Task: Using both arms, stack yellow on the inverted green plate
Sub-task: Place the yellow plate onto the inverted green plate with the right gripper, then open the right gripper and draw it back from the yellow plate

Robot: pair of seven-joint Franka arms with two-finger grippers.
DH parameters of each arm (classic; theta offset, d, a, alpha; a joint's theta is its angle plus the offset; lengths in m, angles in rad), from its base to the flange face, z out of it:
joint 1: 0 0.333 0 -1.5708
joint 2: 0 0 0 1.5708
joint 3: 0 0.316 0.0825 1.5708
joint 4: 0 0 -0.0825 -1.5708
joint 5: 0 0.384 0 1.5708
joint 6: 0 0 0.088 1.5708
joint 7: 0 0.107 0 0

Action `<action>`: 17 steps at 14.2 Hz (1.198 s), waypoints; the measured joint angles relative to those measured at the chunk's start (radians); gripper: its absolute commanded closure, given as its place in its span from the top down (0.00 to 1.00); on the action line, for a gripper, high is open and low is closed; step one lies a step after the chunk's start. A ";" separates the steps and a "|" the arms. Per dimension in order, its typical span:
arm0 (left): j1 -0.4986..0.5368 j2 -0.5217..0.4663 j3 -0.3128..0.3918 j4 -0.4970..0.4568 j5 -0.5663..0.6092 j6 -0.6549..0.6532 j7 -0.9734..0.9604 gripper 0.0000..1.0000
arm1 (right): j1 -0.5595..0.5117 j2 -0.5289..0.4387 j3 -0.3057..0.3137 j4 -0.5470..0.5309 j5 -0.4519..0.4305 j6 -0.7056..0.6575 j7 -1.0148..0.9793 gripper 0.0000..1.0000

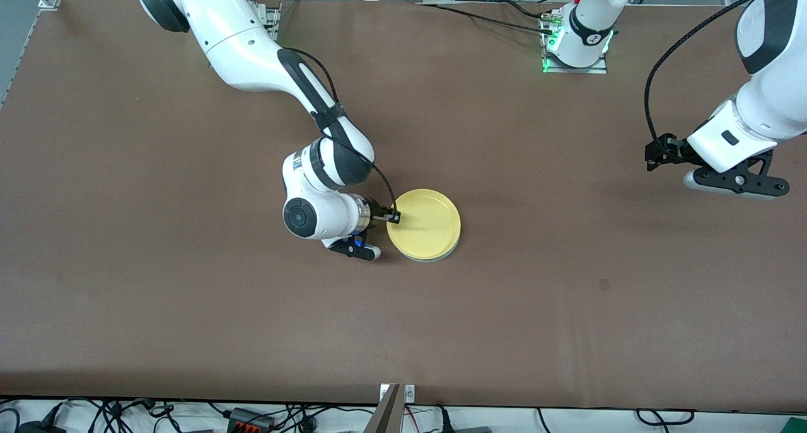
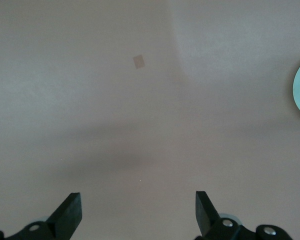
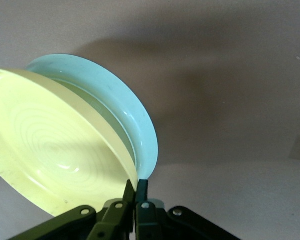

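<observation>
Right gripper [image 1: 386,222] is low at mid-tabletop, fingers [image 3: 131,200] clenched almost together right at the rim of the yellow plate [image 1: 423,224]; a sliver of rim is pinched between them. The yellow plate is held tilted over the green plate [image 3: 125,107], which shows only as a thin pale edge under it in the front view. Left gripper [image 1: 734,182] waits up over the tabletop [image 1: 189,307] at the left arm's end, fingers [image 2: 70,212] spread wide with nothing between them, plates well apart from it. Handling guess: both plates are light, stiff, smooth plastic, likely slippery, top one slides easily on the other. Best hold is a pinch across the low raised rim, one finger inside, one outside.
</observation>
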 measured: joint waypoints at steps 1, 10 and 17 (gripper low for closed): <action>0.002 0.012 0.000 0.005 0.000 0.003 0.000 1.00 | 0.002 0.002 0.000 0.000 0.000 0.002 0.001 0.00; 0.032 0.181 0.002 0.259 -0.003 0.000 -0.004 1.00 | 0.006 0.004 -0.008 0.013 -0.002 0.001 0.008 1.00; 0.036 0.071 -0.002 0.106 -0.003 0.139 -0.004 1.00 | 0.002 -0.119 -0.180 0.114 -0.059 -0.310 0.007 1.00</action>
